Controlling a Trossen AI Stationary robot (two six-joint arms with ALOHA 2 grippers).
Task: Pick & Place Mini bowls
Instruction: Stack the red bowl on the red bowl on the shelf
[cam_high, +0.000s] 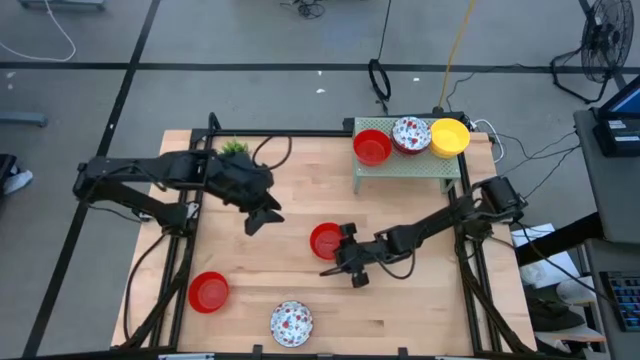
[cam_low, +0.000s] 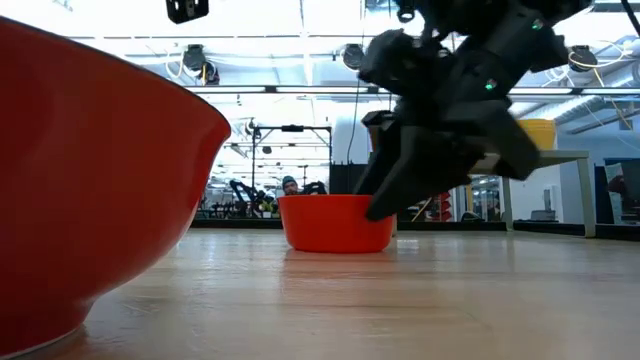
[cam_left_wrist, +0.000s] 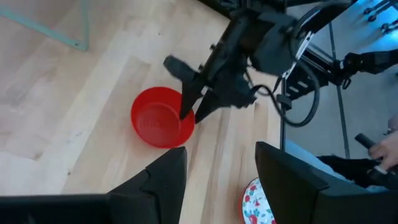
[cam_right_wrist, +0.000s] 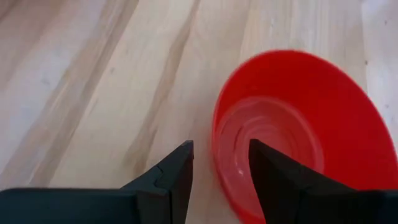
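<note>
A red mini bowl (cam_high: 324, 240) stands upright on its base at the middle of the table, also in the low view (cam_low: 335, 222) and right wrist view (cam_right_wrist: 292, 130). My right gripper (cam_high: 340, 252) is open at the bowl's right side. One finger (cam_right_wrist: 280, 180) is inside the bowl and the other (cam_right_wrist: 165, 183) outside its rim (cam_right_wrist: 216, 146), with a gap showing. My left gripper (cam_high: 262, 215) is open and empty above the table, left of this bowl. Another red bowl (cam_high: 208, 292) and a floral bowl (cam_high: 291, 322) sit near the front edge.
A green shelf (cam_high: 405, 168) at the back right carries a red bowl (cam_high: 372, 147), a floral bowl (cam_high: 410, 135) and a yellow bowl (cam_high: 449, 137). A small green plant (cam_high: 235, 147) stands at the back left. Bare wood lies between the bowls.
</note>
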